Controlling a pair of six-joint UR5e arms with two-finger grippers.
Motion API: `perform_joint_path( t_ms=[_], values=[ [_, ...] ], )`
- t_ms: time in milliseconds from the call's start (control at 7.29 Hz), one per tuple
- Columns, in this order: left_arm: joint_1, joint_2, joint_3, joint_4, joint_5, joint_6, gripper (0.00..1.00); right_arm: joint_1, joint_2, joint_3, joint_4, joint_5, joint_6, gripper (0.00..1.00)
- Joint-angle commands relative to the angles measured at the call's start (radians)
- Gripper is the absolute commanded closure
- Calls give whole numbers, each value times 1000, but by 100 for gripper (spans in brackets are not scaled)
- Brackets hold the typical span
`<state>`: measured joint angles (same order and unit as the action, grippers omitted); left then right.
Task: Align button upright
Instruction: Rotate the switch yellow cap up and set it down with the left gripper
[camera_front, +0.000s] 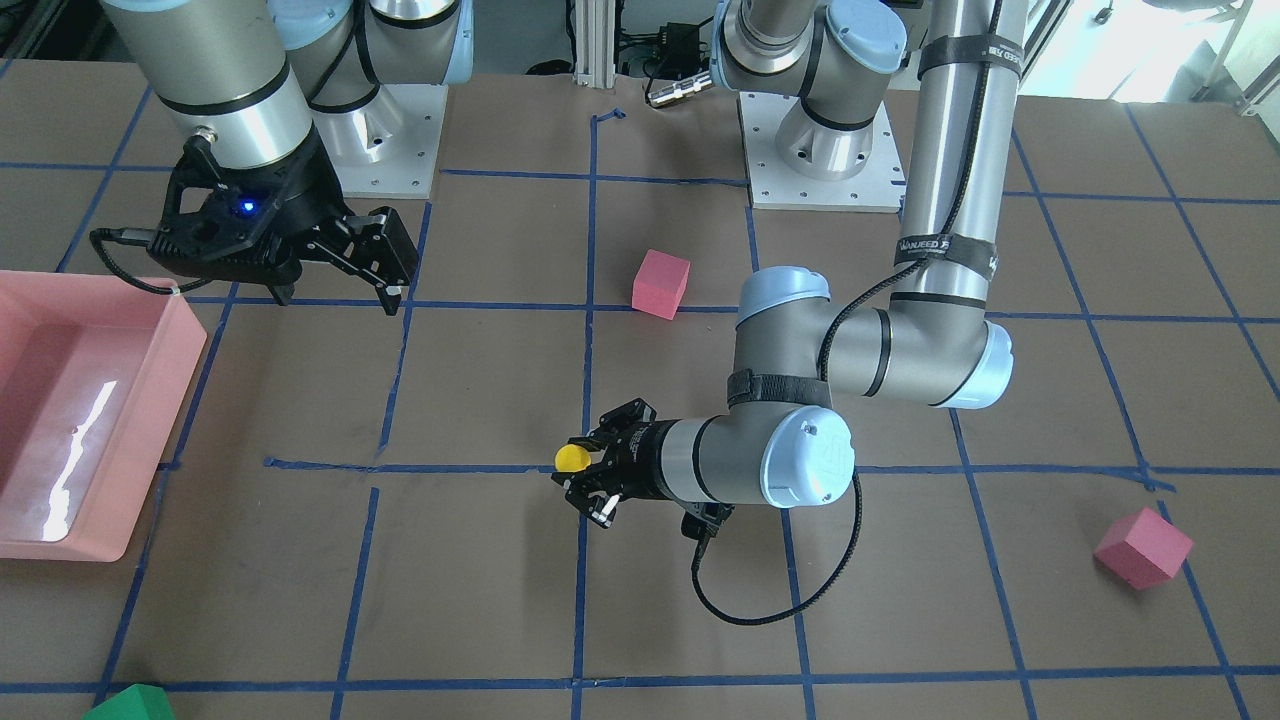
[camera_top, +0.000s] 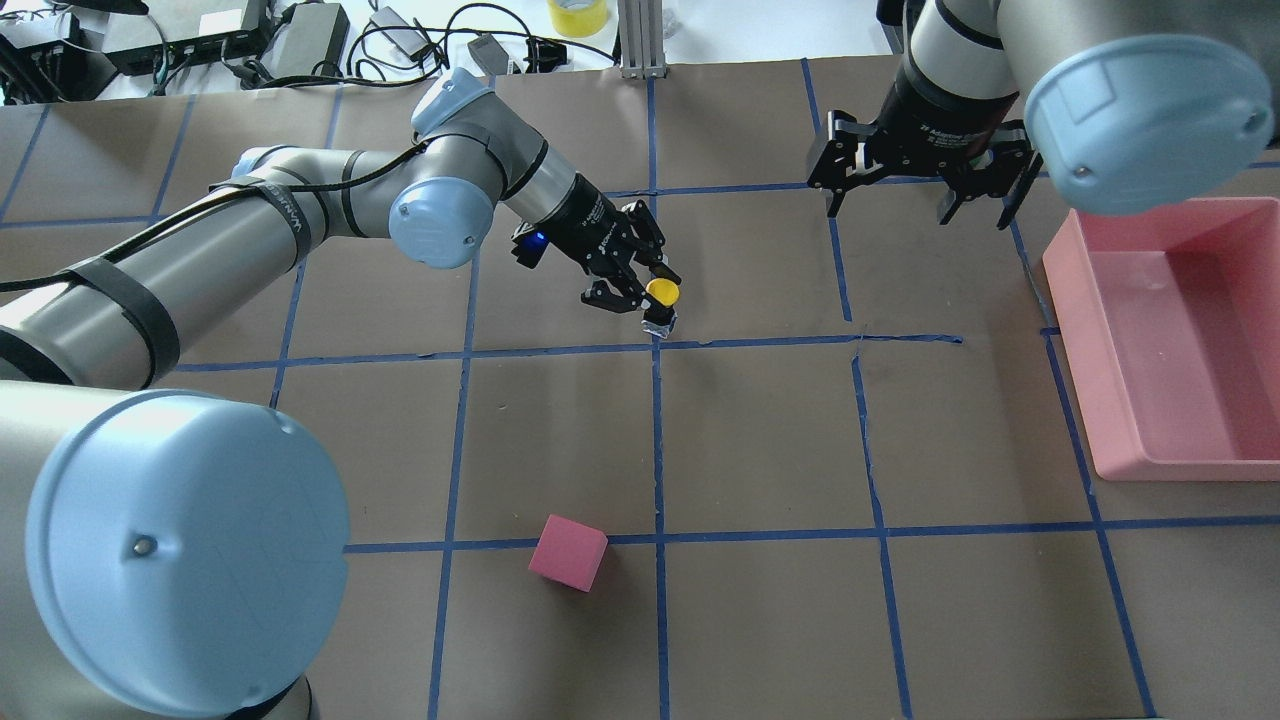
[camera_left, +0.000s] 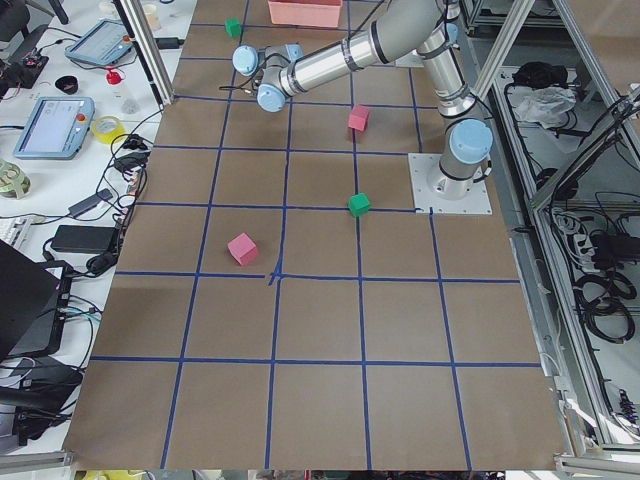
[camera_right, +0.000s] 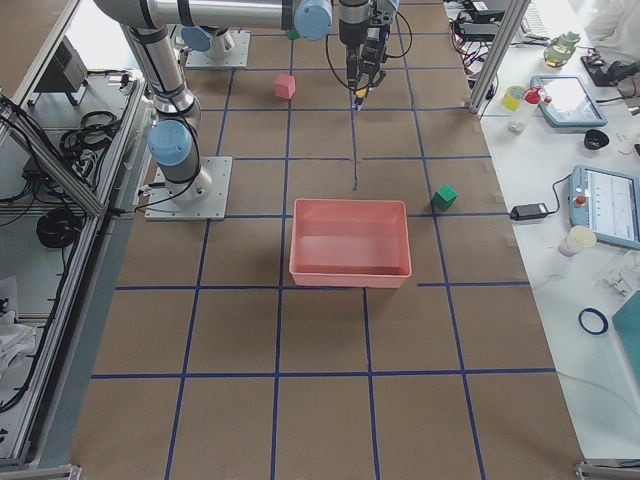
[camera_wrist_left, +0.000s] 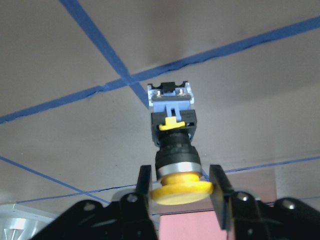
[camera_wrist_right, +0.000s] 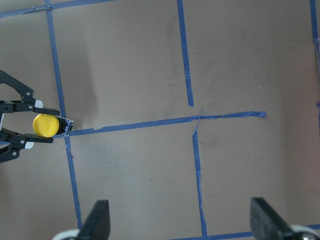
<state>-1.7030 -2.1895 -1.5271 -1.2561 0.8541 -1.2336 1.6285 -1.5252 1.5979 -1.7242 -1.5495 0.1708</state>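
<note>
The button (camera_top: 660, 305) stands upright on the brown table, its dark block body on a blue tape crossing and its yellow cap (camera_front: 571, 458) on top. My left gripper (camera_front: 584, 480) reaches in at a slant and is shut on the cap. In the left wrist view the button (camera_wrist_left: 174, 130) shows upside down, with a finger (camera_wrist_left: 145, 187) on each side of the cap. It also shows at the left edge of the right wrist view (camera_wrist_right: 46, 125). My right gripper (camera_front: 340, 293) hangs open and empty above the table, well away from the button and near the tray.
A pink tray (camera_top: 1066, 300) sits on the robot's right side. One pink foam cube (camera_front: 661, 284) lies between the two bases, and another (camera_front: 1143, 548) lies at the far side on the robot's left. A green cube (camera_front: 130, 703) is at the far edge.
</note>
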Motion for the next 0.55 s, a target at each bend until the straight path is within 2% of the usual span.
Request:
perform_joint_path(
  t_ms=[0,137,275,412],
  values=[
    [0,4,-27,0,2,0,100,2,0,0,0,0,0,0],
    [0,5,-25,0,13,0,27,2,0,0,0,0,0,0],
    [-1,16,-24,1,25,5,0,1,0,2,0,-1,0,0],
    [-1,30,-21,3,39,6,0,2,0,0,-2,2,0,0]
  ],
)
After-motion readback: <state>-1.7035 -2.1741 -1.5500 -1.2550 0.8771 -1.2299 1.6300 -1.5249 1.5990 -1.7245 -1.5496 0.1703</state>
